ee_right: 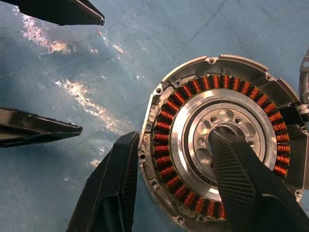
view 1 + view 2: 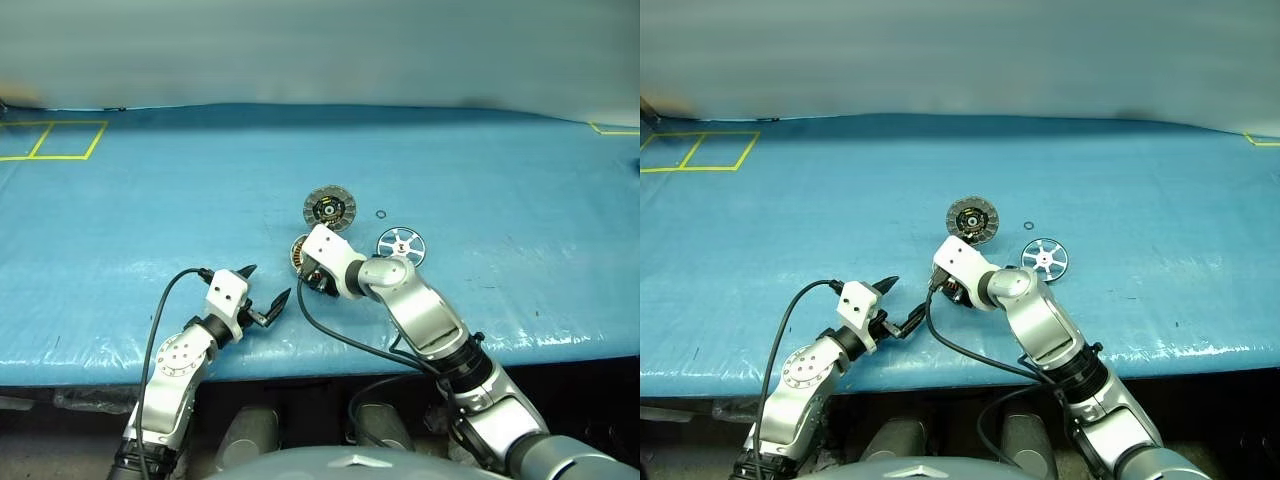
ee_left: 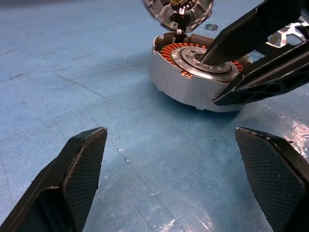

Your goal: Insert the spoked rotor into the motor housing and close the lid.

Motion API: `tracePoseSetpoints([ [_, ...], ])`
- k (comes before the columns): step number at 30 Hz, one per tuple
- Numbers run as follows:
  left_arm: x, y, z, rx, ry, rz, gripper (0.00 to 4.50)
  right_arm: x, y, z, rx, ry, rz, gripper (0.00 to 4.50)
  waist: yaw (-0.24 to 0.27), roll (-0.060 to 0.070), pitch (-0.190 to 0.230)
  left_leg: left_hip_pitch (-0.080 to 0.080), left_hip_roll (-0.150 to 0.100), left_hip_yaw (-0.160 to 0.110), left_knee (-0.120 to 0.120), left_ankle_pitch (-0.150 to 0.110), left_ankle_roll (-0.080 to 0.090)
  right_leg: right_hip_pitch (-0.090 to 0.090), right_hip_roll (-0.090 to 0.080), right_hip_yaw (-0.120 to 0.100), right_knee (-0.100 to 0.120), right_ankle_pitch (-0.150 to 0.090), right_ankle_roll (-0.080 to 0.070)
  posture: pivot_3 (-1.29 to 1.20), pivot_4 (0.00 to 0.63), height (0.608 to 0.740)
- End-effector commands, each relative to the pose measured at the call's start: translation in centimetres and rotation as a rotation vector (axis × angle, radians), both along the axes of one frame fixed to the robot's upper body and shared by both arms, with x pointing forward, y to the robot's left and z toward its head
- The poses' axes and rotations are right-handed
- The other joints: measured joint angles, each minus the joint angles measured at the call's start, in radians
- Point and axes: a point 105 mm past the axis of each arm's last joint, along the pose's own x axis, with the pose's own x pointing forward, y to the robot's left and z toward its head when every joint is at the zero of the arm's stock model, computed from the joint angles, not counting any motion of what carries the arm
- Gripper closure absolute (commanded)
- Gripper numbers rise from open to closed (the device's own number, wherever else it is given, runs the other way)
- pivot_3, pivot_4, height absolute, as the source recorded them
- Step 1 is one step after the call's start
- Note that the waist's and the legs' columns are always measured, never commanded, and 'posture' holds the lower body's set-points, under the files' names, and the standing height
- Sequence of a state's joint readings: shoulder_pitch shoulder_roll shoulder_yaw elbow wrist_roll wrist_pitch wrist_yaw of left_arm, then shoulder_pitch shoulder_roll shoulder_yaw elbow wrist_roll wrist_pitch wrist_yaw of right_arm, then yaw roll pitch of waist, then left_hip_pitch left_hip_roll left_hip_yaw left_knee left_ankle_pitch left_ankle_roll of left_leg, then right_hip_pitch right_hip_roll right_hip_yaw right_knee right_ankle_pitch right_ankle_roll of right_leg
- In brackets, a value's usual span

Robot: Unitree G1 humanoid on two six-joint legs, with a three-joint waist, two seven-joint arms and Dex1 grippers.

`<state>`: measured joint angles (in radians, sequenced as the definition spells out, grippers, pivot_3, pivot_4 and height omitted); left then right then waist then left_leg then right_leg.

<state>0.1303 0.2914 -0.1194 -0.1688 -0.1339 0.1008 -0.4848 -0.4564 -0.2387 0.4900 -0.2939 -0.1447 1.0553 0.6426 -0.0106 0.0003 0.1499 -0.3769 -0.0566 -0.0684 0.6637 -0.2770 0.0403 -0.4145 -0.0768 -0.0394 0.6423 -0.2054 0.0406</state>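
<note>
Two tools: right tool (image 1: 178, 159) clamped across motor housing (image 1: 212, 140) wall, one finger inside on hub, one outside. Left tool (image 2: 262, 292) spread wide, empty. Lid (image 2: 329, 208) swung back; spoked rotor (image 2: 400, 243) right on bench (image 2: 150, 220).

Motor housing (image 2: 300, 252) on blue table cover (image 2: 150, 210), largely hidden behind right gripper (image 2: 318, 283), lid (image 2: 329, 208) open just beyond housing, spoked rotor (image 2: 400, 243) to its right, tiny black ring (image 2: 381, 213) beyond rotor, left gripper (image 2: 268, 292) spread open nearer than housing.
</note>
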Motion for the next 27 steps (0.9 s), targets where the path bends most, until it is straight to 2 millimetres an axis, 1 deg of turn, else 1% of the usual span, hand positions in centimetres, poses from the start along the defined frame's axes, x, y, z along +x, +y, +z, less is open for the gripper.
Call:
tracePoseSetpoints([
  [1,0.1,0.0,1.0,-0.001,-0.034,-0.013,0.00,-1.4,0.6,-1.0,0.018,0.081,0.002,2.54,0.000,0.000,0.000,0.000,0.000,0.000,0.000,0.000,0.000,0.000,0.000,0.000,0.000,0.000,0.000,0.00,0.150,0.740],
  [5,0.2,0.0,0.7,0.013,-0.020,-0.012,0.00,-1.7,1.3,0.2,0.060,0.066,-0.003,2.54,-0.001,0.000,0.000,0.000,0.000,0.000,0.000,0.001,-0.001,0.000,0.001,0.000,0.000,0.000,0.000,0.00,0.150,0.740],
  [6,0.3,0.0,0.7,0.010,-0.019,-0.012,0.00,-1.7,1.5,0.7,0.067,0.051,-0.007,1.80,-0.001,0.000,0.000,0.000,0.000,0.000,0.000,0.001,-0.001,0.000,0.001,0.000,0.000,0.000,0.000,0.00,0.150,0.740],
  [7,0.3,0.0,0.7,0.008,-0.019,-0.013,0.00,-1.6,1.6,1.1,0.072,0.034,-0.016,1.60,-0.001,0.000,0.000,0.000,0.000,0.000,-0.001,0.001,-0.001,0.000,0.001,0.000,0.000,0.000,0.000,0.00,0.150,0.740],
  [9,0.3,0.0,0.7,0.008,-0.019,-0.015,0.00,-1.5,1.8,2.3,0.088,0.003,-0.024,1.05,-0.001,0.000,0.000,-0.001,0.000,0.000,-0.001,0.002,-0.004,0.000,0.001,0.000,0.000,0.000,0.000,0.00,0.150,0.740],
  [12,0.3,0.0,0.7,0.008,-0.019,-0.017,0.00,-1.6,1.7,3.9,0.124,-0.019,-0.043,1.05,-0.001,0.000,0.001,-0.001,0.000,0.000,-0.001,0.002,-0.004,0.000,0.001,0.000,0.000,0.000,0.000,0.00,0.150,0.740],
  [16,0.3,0.0,0.7,0.002,-0.017,-0.021,0.00,-1.8,0.7,6.4,0.174,-0.064,-0.073,1.05,-0.001,0.001,0.001,-0.002,0.000,0.000,-0.001,0.002,-0.003,-0.001,0.001,-0.001,0.000,0.000,0.000,0.00,0.150,0.740],
  [19,0.3,-0.2,0.8,-0.006,-0.019,-0.037,0.00,-2.0,-2.3,7.7,0.165,-0.090,-0.107,1.05,0.003,0.001,0.001,-0.002,-0.001,-0.002,-0.001,0.001,-0.001,-0.001,0.001,-0.002,-0.001,0.000,0.000,0.00,0.150,0.740],
  [22,0.3,-0.2,0.8,-0.011,-0.019,-0.042,0.00,-1.9,-4.5,8.1,0.140,-0.100,-0.149,1.05,0.004,0.001,0.001,-0.002,-0.003,-0.004,0.000,0.000,0.001,-0.001,0.001,-0.003,-0.002,0.000,0.001,0.00,0.150,0.740],
  [24,0.3,-0.2,0.8,-0.009,-0.018,-0.042,0.00,-1.3,-6.4,8.4,0.120,-0.112,-0.206,1.05,0.000,0.001,0.001,-0.002,-0.003,-0.003,0.000,-0.001,0.001,0.001,0.000,-0.002,-0.002,0.000,0.001,0.00,0.150,0.740],
  [25,0.3,-0.2,0.8,-0.008,-0.017,-0.045,0.00,-0.7,-7.6,8.7,0.127,-0.123,-0.262,1.05,0.000,0.001,0.001,-0.002,-0.002,-0.003,-0.001,-0.001,0.001,0.001,0.000,-0.002,-0.001,-0.001,0.001,0.00,0.150,0.740],
  [27,0.4,-0.4,0.9,-0.015,-0.019,-0.059,0.00,1.7,-10.8,9.2,0.136,-0.156,-0.438,1.05,0.000,0.001,0.001,-0.003,-0.001,-0.003,-0.001,0.000,0.001,0.001,0.000,-0.002,-0.001,-0.001,0.000,0.00,0.150,0.740],
])
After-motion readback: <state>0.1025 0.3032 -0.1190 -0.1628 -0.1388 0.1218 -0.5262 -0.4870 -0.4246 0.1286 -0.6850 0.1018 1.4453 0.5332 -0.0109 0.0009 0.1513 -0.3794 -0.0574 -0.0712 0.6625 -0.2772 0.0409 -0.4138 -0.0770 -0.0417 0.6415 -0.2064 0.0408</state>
